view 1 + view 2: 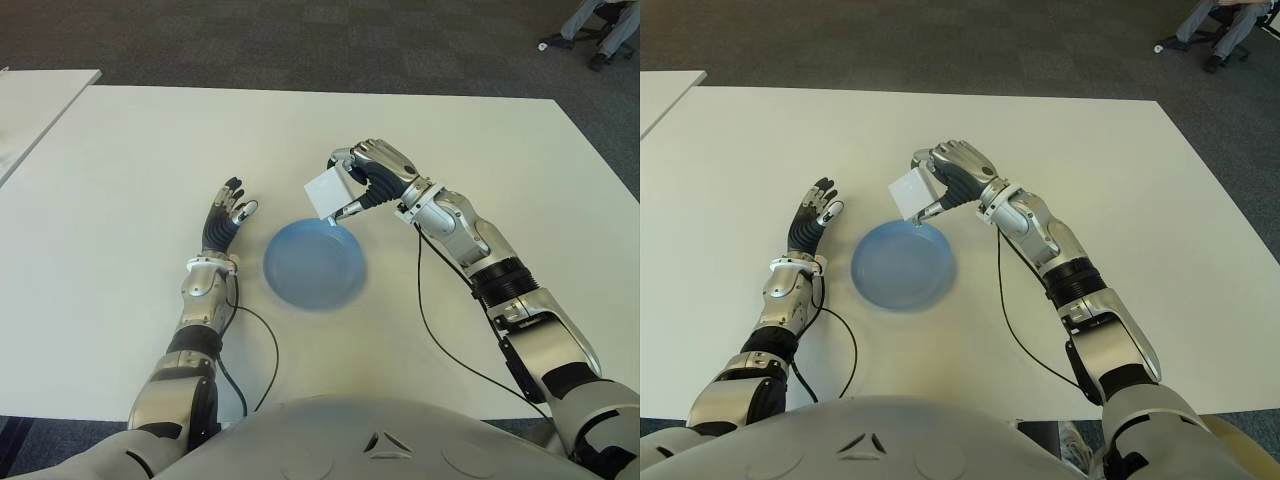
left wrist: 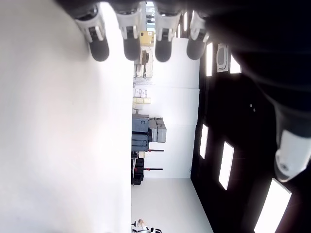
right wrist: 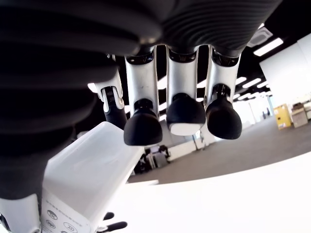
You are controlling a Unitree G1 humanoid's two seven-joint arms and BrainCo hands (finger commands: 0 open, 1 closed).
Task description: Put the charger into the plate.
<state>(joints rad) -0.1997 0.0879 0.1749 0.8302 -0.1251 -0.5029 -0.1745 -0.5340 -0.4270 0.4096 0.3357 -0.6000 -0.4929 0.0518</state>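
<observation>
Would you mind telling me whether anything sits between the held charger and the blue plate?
Nothing visible does. The right hand holds the white charger over the plate's far rim, and the plate is bare.

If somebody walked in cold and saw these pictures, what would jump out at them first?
First, the right hand holding a white charger up over the far rim of the blue plate, near the middle of the white table. Next, the left hand, open and empty, showing just left of the plate. Last, a seated person's legs by a chair on the carpet, at the far right.
</observation>
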